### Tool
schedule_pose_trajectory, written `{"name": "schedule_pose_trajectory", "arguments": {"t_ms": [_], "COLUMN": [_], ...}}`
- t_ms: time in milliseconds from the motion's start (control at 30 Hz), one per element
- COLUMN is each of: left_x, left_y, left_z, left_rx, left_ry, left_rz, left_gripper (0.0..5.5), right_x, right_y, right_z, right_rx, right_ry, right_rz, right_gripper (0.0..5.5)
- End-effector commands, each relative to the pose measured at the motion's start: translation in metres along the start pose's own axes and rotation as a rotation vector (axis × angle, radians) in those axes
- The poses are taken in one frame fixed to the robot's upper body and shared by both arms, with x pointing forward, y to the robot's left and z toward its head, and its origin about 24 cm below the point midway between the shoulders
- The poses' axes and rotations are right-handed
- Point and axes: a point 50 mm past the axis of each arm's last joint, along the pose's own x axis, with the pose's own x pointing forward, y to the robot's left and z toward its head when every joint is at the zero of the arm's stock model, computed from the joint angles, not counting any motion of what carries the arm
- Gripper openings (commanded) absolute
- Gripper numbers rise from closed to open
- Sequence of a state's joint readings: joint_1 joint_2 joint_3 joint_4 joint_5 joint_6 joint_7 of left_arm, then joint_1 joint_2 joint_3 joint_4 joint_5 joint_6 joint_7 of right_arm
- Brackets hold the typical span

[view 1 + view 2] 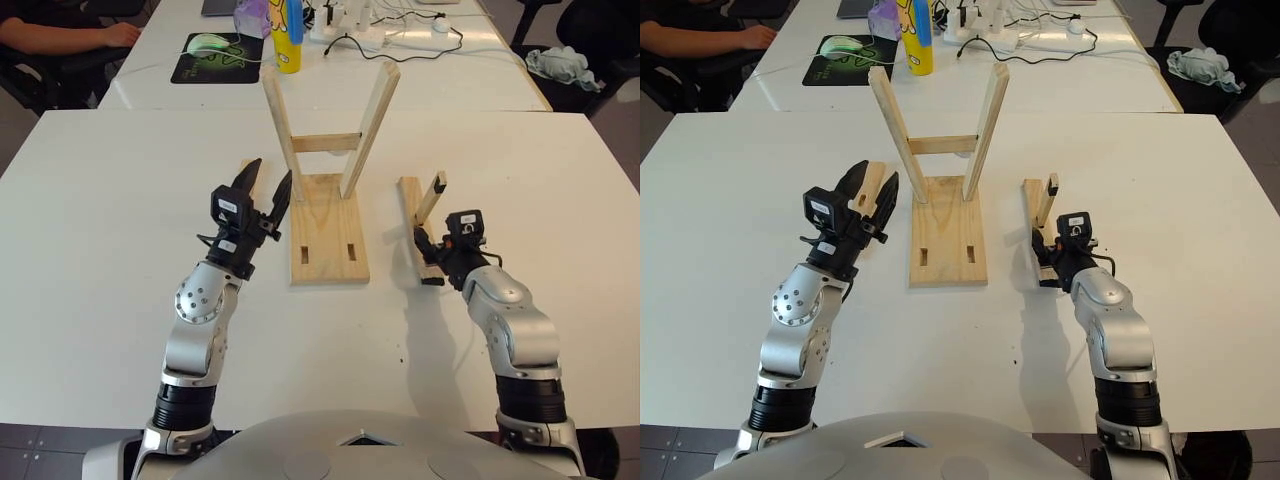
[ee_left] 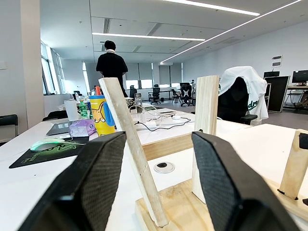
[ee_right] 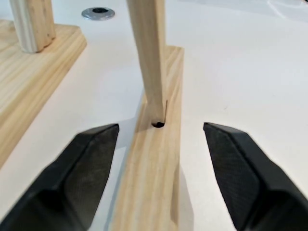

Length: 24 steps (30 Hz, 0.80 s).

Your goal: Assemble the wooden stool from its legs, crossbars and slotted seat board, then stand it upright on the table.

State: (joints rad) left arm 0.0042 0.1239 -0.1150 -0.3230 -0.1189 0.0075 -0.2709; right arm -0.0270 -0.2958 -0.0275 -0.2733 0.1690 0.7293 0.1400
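Observation:
The slotted seat board [image 1: 328, 245] lies flat mid-table. Two legs [image 1: 282, 130] [image 1: 370, 125] stand up from its far end, joined by a crossbar [image 1: 325, 143]; two slots near its front end are empty. Just left of the board my left gripper [image 1: 268, 172] hovers open, holding nothing; its wrist view looks past both fingers [image 2: 91, 187] at the standing legs [image 2: 130, 144]. To the board's right another leg [image 1: 412, 215] lies flat with a short crossbar [image 1: 432, 195] rising from it. My right gripper [image 3: 160, 127] is open, its fingers astride this lying leg [image 3: 154, 168] at its near end.
On a second table behind stand a yellow bottle [image 1: 288, 35], a mouse on a dark pad [image 1: 212, 55] and a power strip with cables [image 1: 385, 35]. A crumpled cloth [image 1: 563, 63] lies far right. Bare white table [image 1: 100, 230] stretches to both sides.

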Motion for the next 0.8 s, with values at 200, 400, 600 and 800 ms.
{"name": "schedule_pose_trajectory", "arguments": {"t_ms": [200,400,600,800], "left_x": [0.004,0.003,0.002,0.002], "left_y": [0.001,0.001,0.002,-0.003], "left_z": [0.0,-0.001,-0.007,-0.013], "left_rx": [0.0,0.0,-0.014,-0.146], "left_ry": [-0.002,0.0,0.045,0.08], "left_rz": [-0.01,0.008,0.036,-0.028], "left_gripper": [2.51,2.51,2.51,3.2], "right_x": [0.002,-0.001,-0.003,0.0], "right_y": [-0.003,0.002,-0.004,-0.023], "right_z": [-0.021,-0.025,-0.025,-0.018], "right_rx": [-0.004,0.001,-0.028,-0.051], "right_ry": [0.153,0.195,0.209,0.17], "right_rz": [0.0,0.042,0.047,0.045], "right_gripper": [3.28,3.04,2.13,2.11]}}
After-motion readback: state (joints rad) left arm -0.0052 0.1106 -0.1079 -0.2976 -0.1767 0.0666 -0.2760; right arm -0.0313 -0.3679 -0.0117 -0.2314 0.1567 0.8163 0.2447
